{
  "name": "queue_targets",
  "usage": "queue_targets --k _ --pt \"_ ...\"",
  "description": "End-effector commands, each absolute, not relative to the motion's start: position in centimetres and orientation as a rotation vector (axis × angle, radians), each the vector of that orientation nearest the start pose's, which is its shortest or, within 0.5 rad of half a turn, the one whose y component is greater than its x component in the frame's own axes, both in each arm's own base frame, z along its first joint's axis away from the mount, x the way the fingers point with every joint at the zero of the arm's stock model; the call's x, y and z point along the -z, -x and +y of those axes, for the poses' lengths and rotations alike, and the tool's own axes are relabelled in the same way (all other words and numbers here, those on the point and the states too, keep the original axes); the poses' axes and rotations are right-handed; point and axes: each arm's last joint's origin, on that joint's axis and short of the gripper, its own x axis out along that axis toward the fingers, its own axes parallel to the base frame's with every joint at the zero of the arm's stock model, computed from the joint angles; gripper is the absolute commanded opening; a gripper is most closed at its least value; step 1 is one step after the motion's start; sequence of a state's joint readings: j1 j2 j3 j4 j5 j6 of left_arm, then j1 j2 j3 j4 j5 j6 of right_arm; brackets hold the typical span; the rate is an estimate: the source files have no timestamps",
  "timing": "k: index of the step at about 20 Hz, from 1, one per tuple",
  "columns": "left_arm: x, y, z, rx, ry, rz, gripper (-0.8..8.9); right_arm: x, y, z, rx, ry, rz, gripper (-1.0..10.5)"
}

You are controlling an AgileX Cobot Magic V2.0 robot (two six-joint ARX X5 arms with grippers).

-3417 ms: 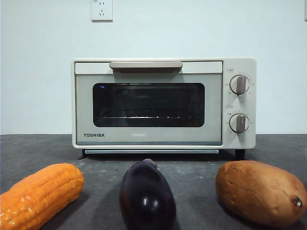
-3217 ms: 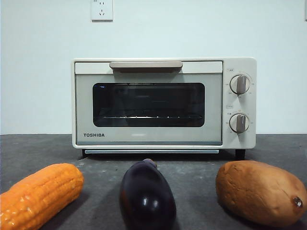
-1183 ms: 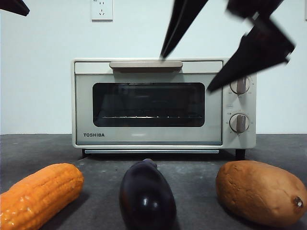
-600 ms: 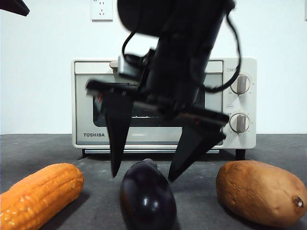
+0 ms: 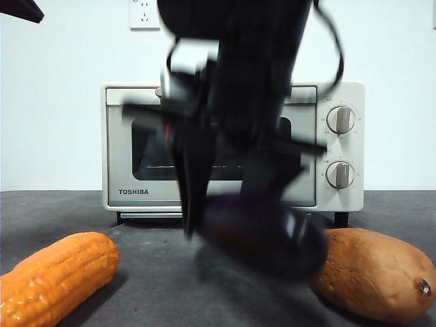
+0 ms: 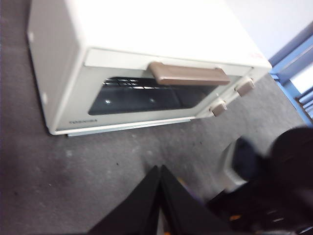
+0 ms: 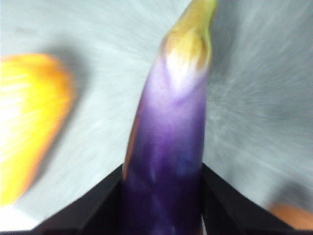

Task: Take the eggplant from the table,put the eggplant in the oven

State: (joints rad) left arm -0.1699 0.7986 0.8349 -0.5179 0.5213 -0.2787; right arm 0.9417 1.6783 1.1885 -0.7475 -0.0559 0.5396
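The eggplant (image 5: 267, 236), dark purple and motion-blurred, hangs a little above the table (image 5: 136, 235) between the corn and the sweet potato. My right gripper (image 5: 231, 218) comes down from above and is shut on it. In the right wrist view the eggplant (image 7: 166, 147) sits between the two jaws of the right gripper (image 7: 162, 169), stem tip pointing away. The oven (image 5: 136, 146) stands behind with its door closed. My left gripper (image 6: 160, 170) is shut on nothing, above the table in front of the oven (image 6: 146, 29).
An orange corn cob (image 5: 58, 276) lies front left and a brown sweet potato (image 5: 375, 272) front right, both close to the eggplant. The left arm's tip (image 5: 17, 8) shows at the top left corner. The right arm (image 6: 274, 186) is a dark blur in the left wrist view.
The right gripper came down from above, straddled the eggplant and shut on it. The eggplant has left its spot and moved up and to the right. Corn and sweet potato stayed put.
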Motion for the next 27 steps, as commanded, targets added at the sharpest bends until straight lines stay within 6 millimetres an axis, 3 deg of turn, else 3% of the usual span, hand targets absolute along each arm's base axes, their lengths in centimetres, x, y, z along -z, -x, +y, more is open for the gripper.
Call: queue_targets --k 1,5,11,15,19,23,27 --pt "-32.3 -16.3 -4.8 0.64 0.326 0.571 0.06 -25.5 -17.8 25.5 -0.636 0.237 1.273 1.5" --pt "-32.6 -18.8 -6.8 0.687 0.278 0.627 0.06 -32.0 -15.0 21.6 -0.762 0.345 1.157 1.5" --pt "-34.4 -24.3 -11.4 0.721 0.144 0.658 0.06 -36.4 -11.3 15.8 -0.716 0.388 0.999 1.5" --pt "-34.7 -28.1 -15.0 0.725 0.058 0.676 0.06 -37.8 -9.6 12.9 -0.663 0.388 0.926 1.5" --pt "-33.5 -31.0 -18.3 0.717 -0.037 0.726 0.06 -38.8 -8.2 10.7 -0.637 0.355 0.849 1.5" --pt "-32.0 -31.8 -20.2 0.712 -0.095 0.767 0.06 -39.4 -7.3 9.4 -0.639 0.326 0.799 1.5" --pt "-31.1 -30.8 -21.0 0.733 -0.133 0.863 0.06 -39.7 -7.0 8.6 -0.579 0.334 0.751 1.5"
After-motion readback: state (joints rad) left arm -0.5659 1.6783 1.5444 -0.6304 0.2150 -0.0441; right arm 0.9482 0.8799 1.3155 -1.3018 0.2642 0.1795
